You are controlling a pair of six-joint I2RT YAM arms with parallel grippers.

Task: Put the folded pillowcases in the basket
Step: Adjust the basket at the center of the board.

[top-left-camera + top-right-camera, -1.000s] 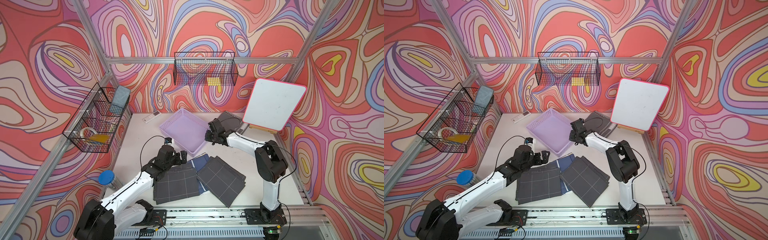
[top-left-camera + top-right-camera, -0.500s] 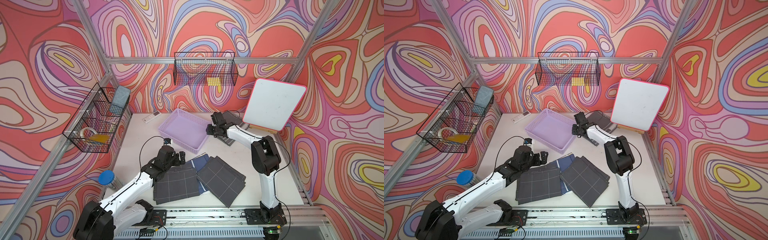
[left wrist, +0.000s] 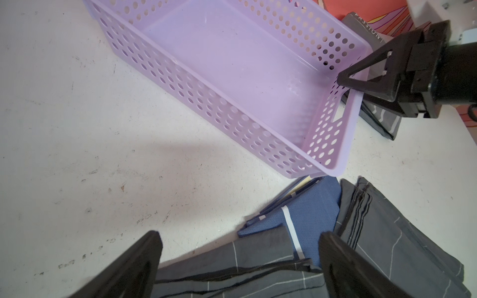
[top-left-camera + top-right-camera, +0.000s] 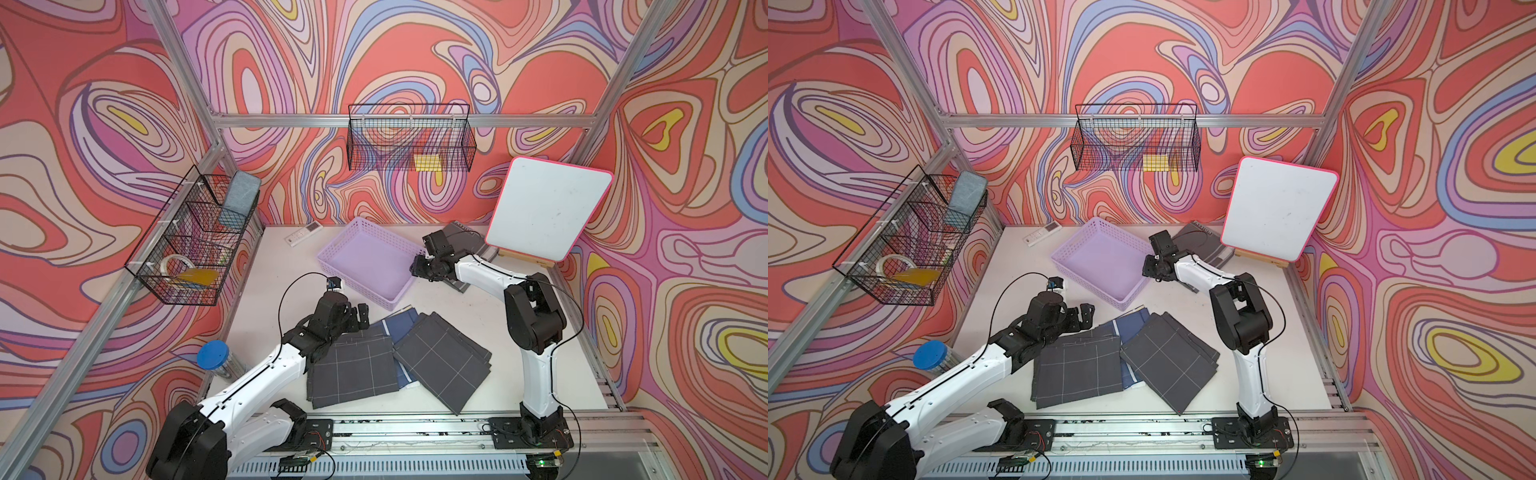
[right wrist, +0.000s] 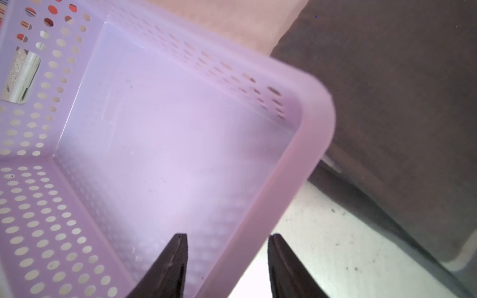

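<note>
The empty lavender basket sits at the middle back of the table. My right gripper is open with its jaws astride the basket's right rim, one finger inside and one outside, with gaps on both sides. A folded grey pillowcase with white grid lines lies flat at the front. My left gripper is wide open over that pillowcase's far edge and holds nothing.
A second grey folded cloth and a blue one lie beside it. A dark folded cloth lies to the left of the tilted whiteboard. Wire baskets hang on the walls. A blue-lidded jar and a white remote stand at the left.
My right gripper swung toward the back, then came back to the basket's right rim, with its jaws wider than a second ago. The left arm has not moved.
</note>
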